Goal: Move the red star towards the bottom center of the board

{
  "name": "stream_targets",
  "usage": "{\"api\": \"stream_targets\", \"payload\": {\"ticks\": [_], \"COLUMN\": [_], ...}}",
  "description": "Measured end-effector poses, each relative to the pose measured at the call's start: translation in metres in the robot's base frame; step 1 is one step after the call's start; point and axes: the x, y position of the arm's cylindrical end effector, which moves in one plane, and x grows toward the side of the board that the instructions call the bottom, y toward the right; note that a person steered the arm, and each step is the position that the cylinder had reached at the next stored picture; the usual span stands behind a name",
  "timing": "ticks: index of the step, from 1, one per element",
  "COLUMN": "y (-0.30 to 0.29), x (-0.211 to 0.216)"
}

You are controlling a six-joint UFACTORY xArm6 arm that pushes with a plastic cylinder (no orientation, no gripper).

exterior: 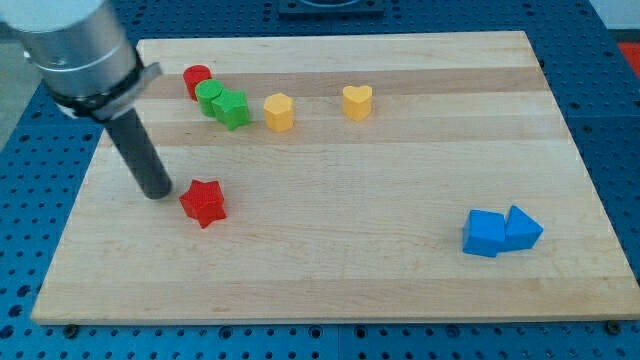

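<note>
My tip (157,192) stood on the counter (400,270) just beside the red star (203,203), on its left and slightly above; a bare rod, holding nothing; the star lay left of centre, so bottom centre lay down-right of it.

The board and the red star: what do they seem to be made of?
The board looks like pale unfinished or lightly sealed wood: lengthwise grain and plank bands show. The red star seems matte painted wood or plastic; its uniform, glare-free colour leaves that open.
</note>
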Motion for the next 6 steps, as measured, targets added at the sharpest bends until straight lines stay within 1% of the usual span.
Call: {"api": "stream_targets", "payload": {"ticks": [1, 2, 3, 4, 5, 6], "y": [0.048, 0.073, 0.043, 0.013, 0.033, 0.09], "x": [0.045, 0.056, 0.057, 0.042, 0.021, 0.024]}}
